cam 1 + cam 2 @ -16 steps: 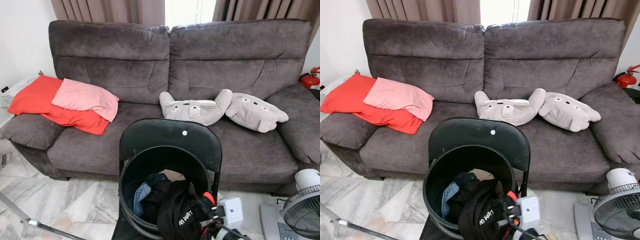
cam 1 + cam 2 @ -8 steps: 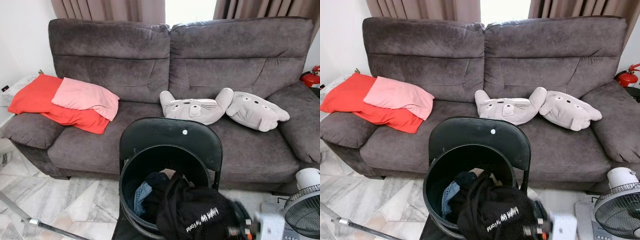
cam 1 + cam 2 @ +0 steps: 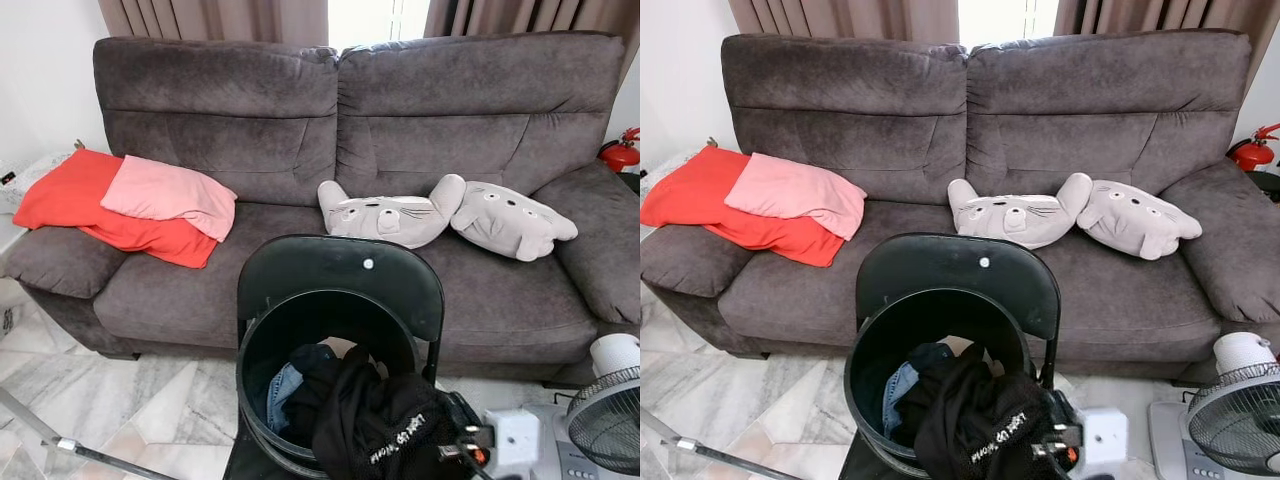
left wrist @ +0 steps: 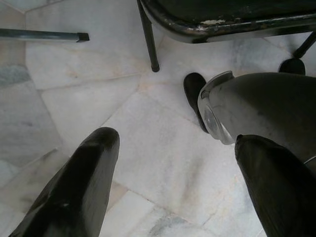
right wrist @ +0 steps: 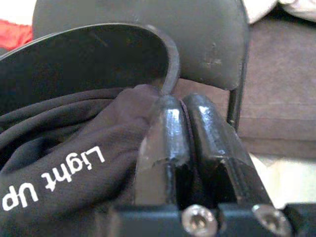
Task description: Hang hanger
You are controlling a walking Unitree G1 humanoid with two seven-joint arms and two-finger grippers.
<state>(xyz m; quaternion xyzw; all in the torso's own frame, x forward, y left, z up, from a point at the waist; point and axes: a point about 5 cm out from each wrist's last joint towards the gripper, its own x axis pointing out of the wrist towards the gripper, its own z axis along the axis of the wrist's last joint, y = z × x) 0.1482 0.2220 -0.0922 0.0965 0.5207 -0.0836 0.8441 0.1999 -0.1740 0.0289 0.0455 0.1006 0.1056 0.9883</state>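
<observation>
At the lower centre, the right gripper (image 5: 183, 128) was clenched on a black garment (image 3: 385, 425) printed "Light Up", draped over the near rim of the black bucket (image 3: 262, 340). The left gripper (image 4: 173, 163) hung spread apart over marble floor (image 4: 64, 89). Behind stood a grey sofa (image 3: 400, 120) with plush cushions (image 3: 390, 215).
</observation>
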